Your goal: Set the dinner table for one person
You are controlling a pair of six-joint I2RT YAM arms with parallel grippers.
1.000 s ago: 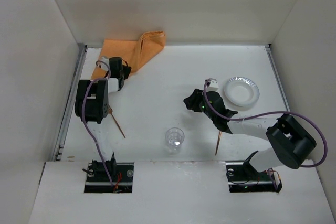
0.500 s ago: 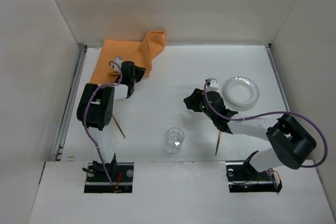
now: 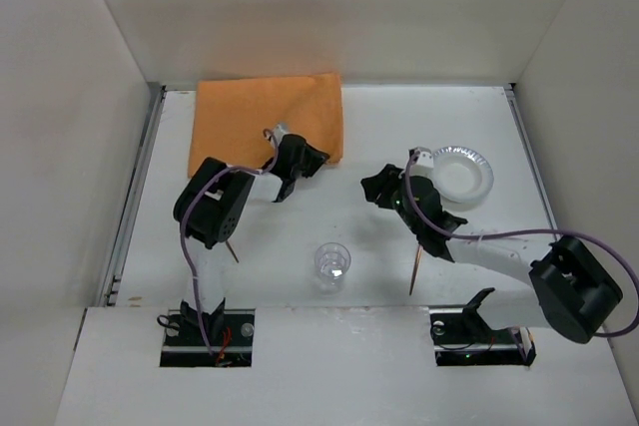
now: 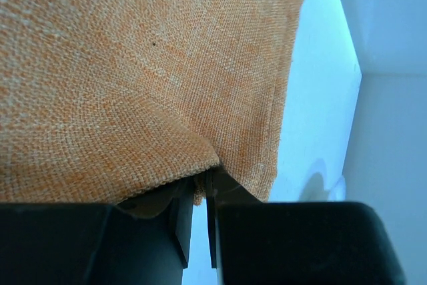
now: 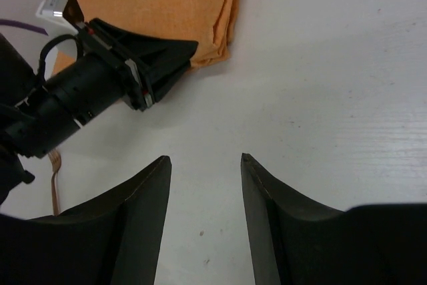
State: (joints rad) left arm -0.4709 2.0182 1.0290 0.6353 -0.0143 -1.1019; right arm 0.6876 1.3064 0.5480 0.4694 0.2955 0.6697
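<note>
The orange cloth mat [image 3: 262, 119] lies spread flat at the far left of the white dinner table [image 3: 349, 236]. My left gripper [image 3: 312, 159] is shut on the mat's near right corner [image 4: 200, 185]; the cloth fills the left wrist view. My right gripper [image 3: 371, 188] is open and empty over bare table near the middle [image 5: 203, 159], and its view shows the left gripper [image 5: 175, 58] at the mat's corner [image 5: 200, 51]. A silver paper plate [image 3: 459, 175] sits at the right. A clear cup [image 3: 331, 264] stands near the front middle.
A thin wooden utensil [image 3: 415, 271] lies by the right arm, another [image 3: 228, 244] by the left arm, also seen in the right wrist view [image 5: 56, 181]. Metal rails [image 3: 133, 197] run along the table's left and right edges. White walls enclose the table.
My left gripper pulled the mat's corner to the right, unfolding the bunched cloth into a flat rectangle. My right arm shifted slightly right toward the plate.
</note>
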